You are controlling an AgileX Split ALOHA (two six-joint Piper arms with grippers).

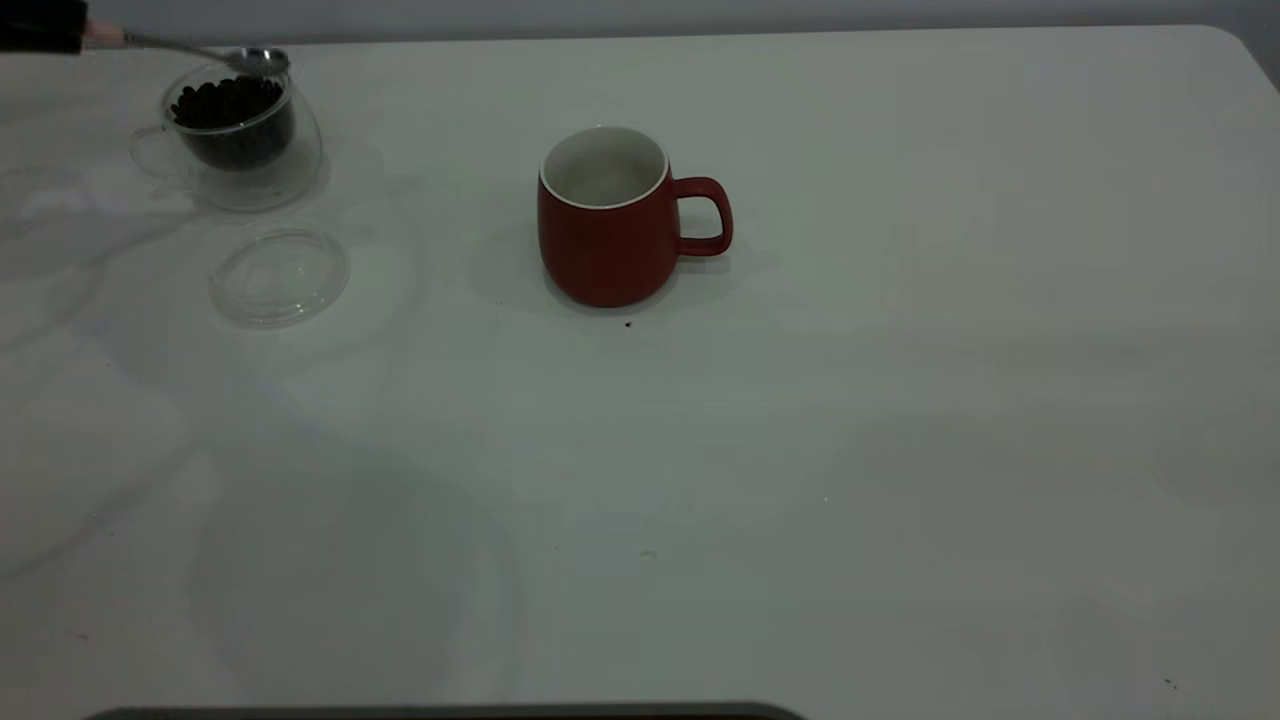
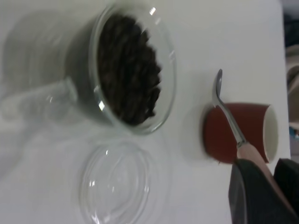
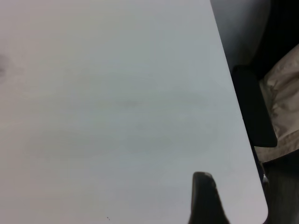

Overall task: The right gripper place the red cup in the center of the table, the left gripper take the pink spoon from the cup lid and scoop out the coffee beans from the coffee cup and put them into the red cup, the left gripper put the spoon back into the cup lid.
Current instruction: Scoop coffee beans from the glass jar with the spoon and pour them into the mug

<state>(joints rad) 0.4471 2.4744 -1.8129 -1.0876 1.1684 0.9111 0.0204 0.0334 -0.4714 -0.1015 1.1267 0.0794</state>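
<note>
Your left gripper [image 2: 261, 186] has its dark fingers [image 2: 247, 196] closed on the pink handle of the spoon [image 2: 227, 116], and in the exterior view it sits at the far 10 o'clock corner of the table [image 1: 900, 450]. From that grip the metal shaft runs out to the bowl of the spoon, which hangs just over the far rim of the coffee cup [image 1: 235, 135]. The bowl looks bare of beans.

The coffee cup is clear glass, upright, and filled with dark coffee beans [image 1: 225, 105]. Just beside it, toward 6 o'clock from the cup, the clear cup lid [image 1: 280, 275] lies flat on the table with nothing in it.

The red cup [image 1: 610, 215] stands upright near the middle of the table, at about 3 o'clock from the coffee cup and well apart from it, its handle pointing to 3 o'clock. Its white inside looks bare of beans.

Of your right gripper [image 3: 205, 200] you see only one dark fingertip [image 3: 203, 196] over bare table by the edge; you cannot tell how wide it stands.
</note>
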